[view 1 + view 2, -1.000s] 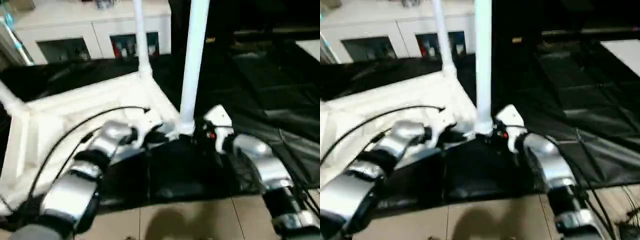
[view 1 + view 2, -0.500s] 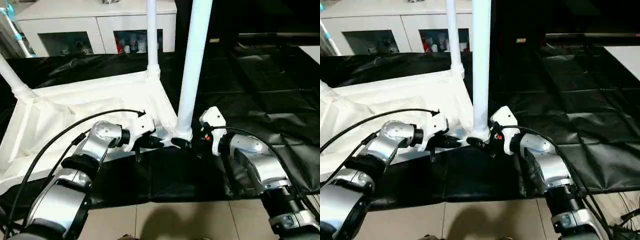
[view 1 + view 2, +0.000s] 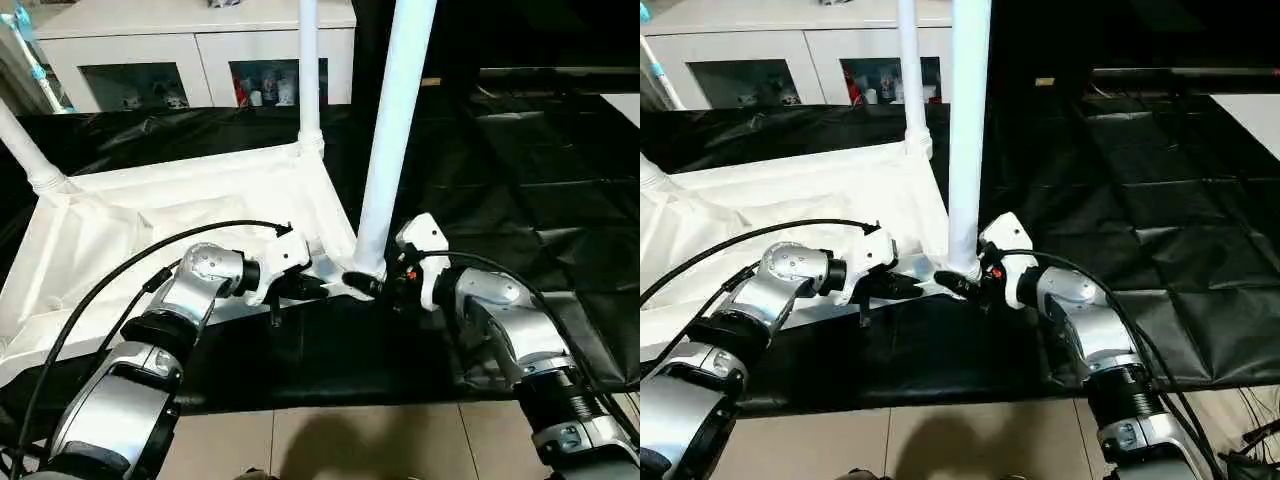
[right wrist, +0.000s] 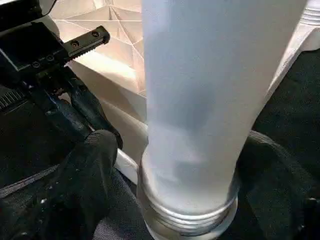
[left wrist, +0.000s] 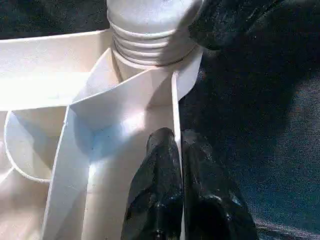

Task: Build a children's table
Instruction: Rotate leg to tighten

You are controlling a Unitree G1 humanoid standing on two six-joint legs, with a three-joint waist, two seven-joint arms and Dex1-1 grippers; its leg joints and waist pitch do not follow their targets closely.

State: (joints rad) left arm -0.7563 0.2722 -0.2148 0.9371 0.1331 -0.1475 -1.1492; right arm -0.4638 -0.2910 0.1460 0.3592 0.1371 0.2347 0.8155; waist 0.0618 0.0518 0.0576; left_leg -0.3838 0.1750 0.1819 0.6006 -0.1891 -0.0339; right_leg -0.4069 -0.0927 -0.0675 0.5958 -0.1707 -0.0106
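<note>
Now I am looking at the top (image 3: pixel 150 225), which is lying upside down on the black cover (image 3: pixel 520 180), toward the left. Three legs are standing up from its corners: one at the far left (image 3: pixel 25 150), one at the far right (image 3: pixel 309 75), and the near leg (image 3: pixel 390 150) at the near right corner. My left gripper (image 5: pixel 175 170) is pinching the thin rim (image 5: pixel 174 107) of the top, just beside that corner, with one finger (image 5: pixel 152 195) on each side. My right gripper (image 4: pixel 195 165) is standing wide around the base of the near leg, and its fingers (image 4: pixel 82 175) are sitting on both sides of the tube. A white cabinet (image 3: pixel 190 50) is standing behind.
</note>
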